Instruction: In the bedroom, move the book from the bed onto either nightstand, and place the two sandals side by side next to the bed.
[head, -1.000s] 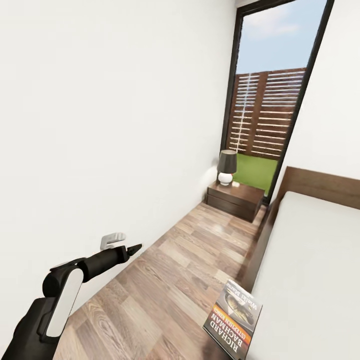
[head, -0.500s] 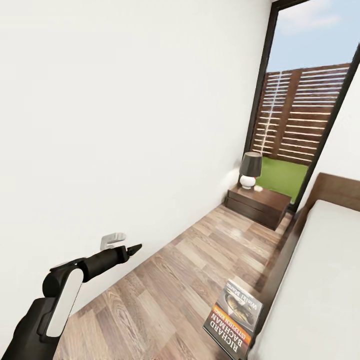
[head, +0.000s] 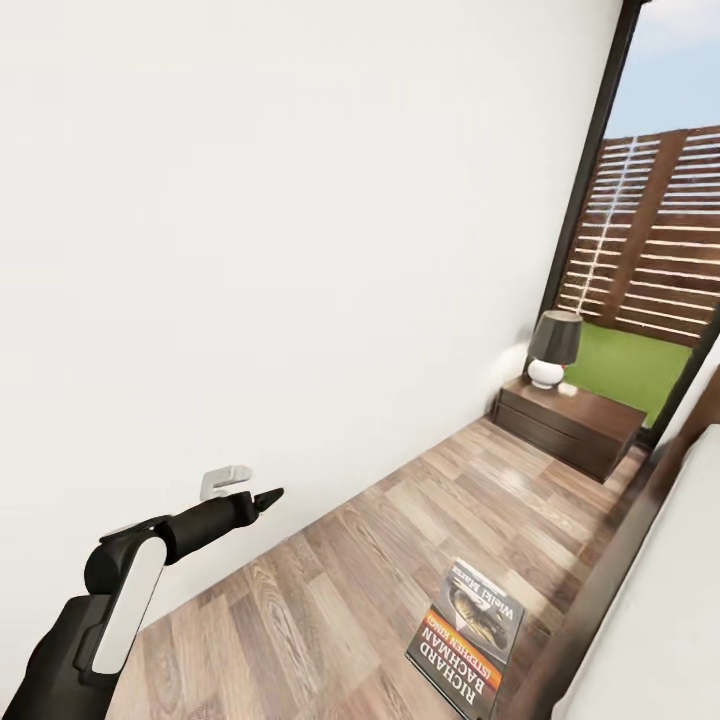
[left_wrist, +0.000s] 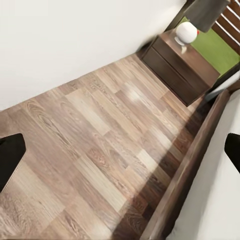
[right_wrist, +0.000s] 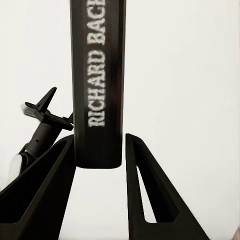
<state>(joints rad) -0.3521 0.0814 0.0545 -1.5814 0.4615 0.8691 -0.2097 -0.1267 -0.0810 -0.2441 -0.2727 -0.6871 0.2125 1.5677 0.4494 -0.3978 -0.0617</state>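
Note:
The book (head: 467, 638), a thin paperback with an orange band, hangs above the wood floor at the bed's side. In the right wrist view its dark spine (right_wrist: 96, 85) stands between the two fingers of my right gripper (right_wrist: 98, 142), which is shut on it. My left gripper (head: 250, 489) is held out over the floor near the white wall, open and empty, with its fingers (left_wrist: 10, 160) spread wide. The nightstand (head: 570, 420) stands against the far wall with a lamp (head: 553, 348) on it. The bed (head: 650, 610) runs along the right edge. The sandals are out of view.
A tall dark-framed window (head: 660, 230) looks out on a slatted fence and grass behind the nightstand. A strip of wood floor (head: 400, 540) runs between the white wall (head: 300, 250) and the bed frame (left_wrist: 185, 175) toward the nightstand.
The head view has swung left, so the window, nightstand and bed sit further right in the picture. Both arms and the held book keep their places relative to the camera.

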